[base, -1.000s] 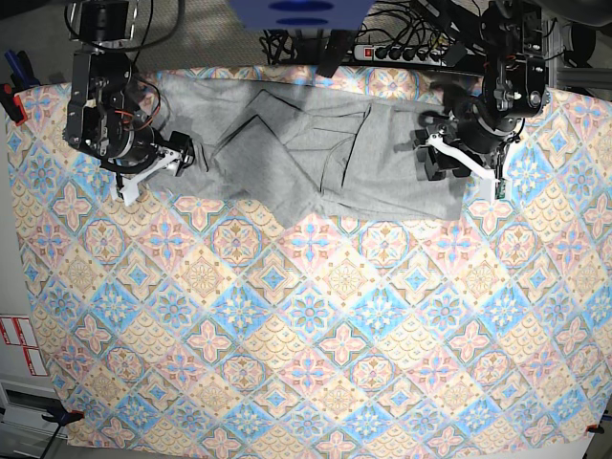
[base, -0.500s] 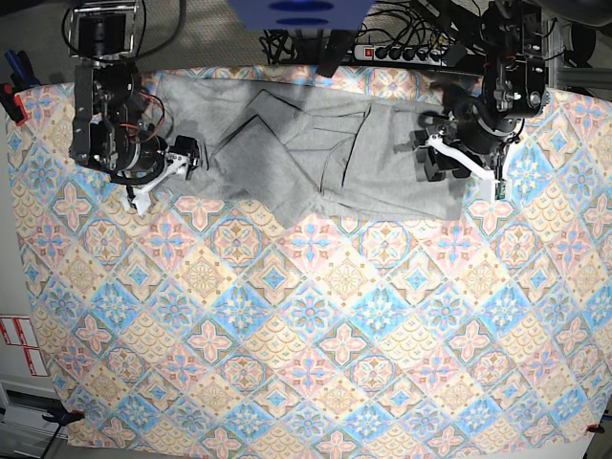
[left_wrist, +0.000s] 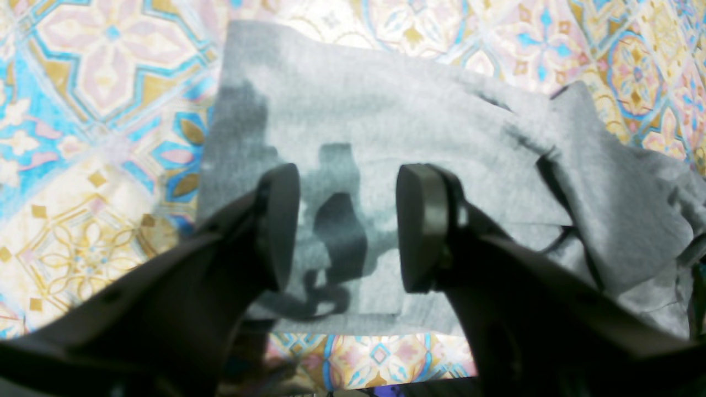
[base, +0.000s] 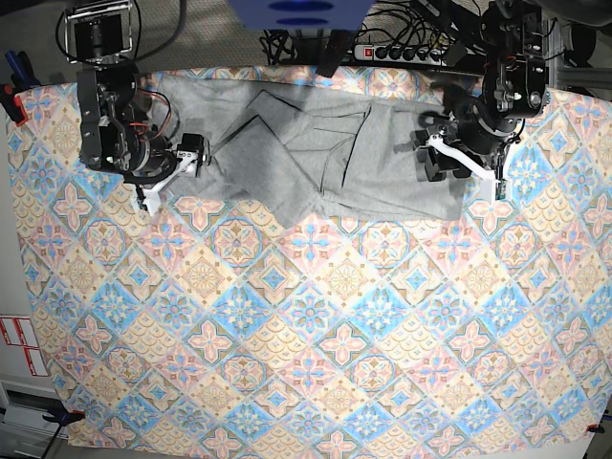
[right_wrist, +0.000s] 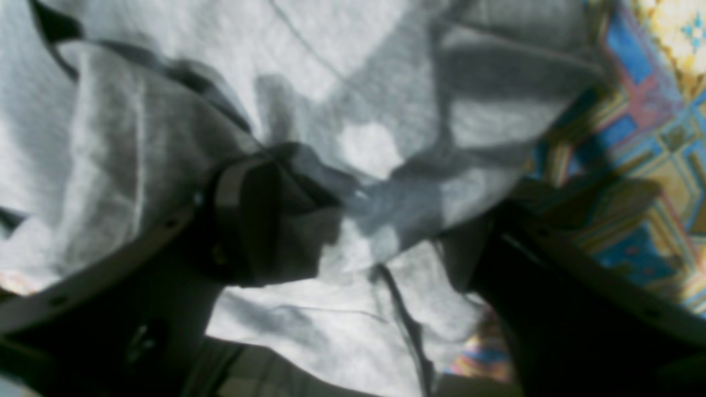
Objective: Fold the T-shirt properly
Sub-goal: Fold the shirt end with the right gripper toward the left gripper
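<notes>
From my seat, the nearer part of the table is nothing but the colourful tile-patterned tablecloth, flat and uncovered. Further back, along the far edge, lies the T-shirt, grey, crumpled, with a flap folded over diagonally near its middle and several creases running across it. I see no lettering from here.

My left gripper, on the right side of the base view, sits at the shirt's end there. Its wrist camera shows both pads moderately apart over a squared corner of flat grey cloth, with nothing between them; the patterned cloth shows on both sides of that corner.

My right gripper, on the left side of the base view, is at the opposite end of the shirt. Its wrist picture is blurred, but the jaws stand wide, and rumpled grey fabric fills the space between and beneath them. One finger seems to press into a fold; I cannot tell whether any cloth is actually pinched
</notes>
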Motion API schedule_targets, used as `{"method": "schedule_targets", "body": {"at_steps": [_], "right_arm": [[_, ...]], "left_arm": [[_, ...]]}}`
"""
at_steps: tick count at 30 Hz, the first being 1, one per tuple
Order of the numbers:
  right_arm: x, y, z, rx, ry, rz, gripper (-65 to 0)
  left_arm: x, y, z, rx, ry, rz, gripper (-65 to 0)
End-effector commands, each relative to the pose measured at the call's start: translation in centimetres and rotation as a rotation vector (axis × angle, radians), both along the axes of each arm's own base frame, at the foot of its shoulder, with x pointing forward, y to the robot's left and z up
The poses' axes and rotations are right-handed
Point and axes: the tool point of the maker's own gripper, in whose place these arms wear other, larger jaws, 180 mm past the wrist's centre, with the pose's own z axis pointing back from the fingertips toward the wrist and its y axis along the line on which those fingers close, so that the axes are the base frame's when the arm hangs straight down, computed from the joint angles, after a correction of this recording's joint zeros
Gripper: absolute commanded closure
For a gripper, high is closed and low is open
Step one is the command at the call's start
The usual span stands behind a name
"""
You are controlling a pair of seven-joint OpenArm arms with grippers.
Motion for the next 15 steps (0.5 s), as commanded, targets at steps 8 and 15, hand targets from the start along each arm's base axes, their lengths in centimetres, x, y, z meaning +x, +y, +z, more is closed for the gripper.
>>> {"method": "schedule_targets", "body": {"at_steps": [8,15], "right_arm": [[-3.61,7.59,0.28,0.332,0.122,-0.002,-42.4],[-3.59,7.57,0.28,0.331,0.12,-0.001,-40.3]], "left_arm": [[0.6,0.1,0.85,0.003,-0.038,-0.003,-29.3],[0.6,0.1,0.85,0.003,-0.038,-0.003,-29.3]]}}
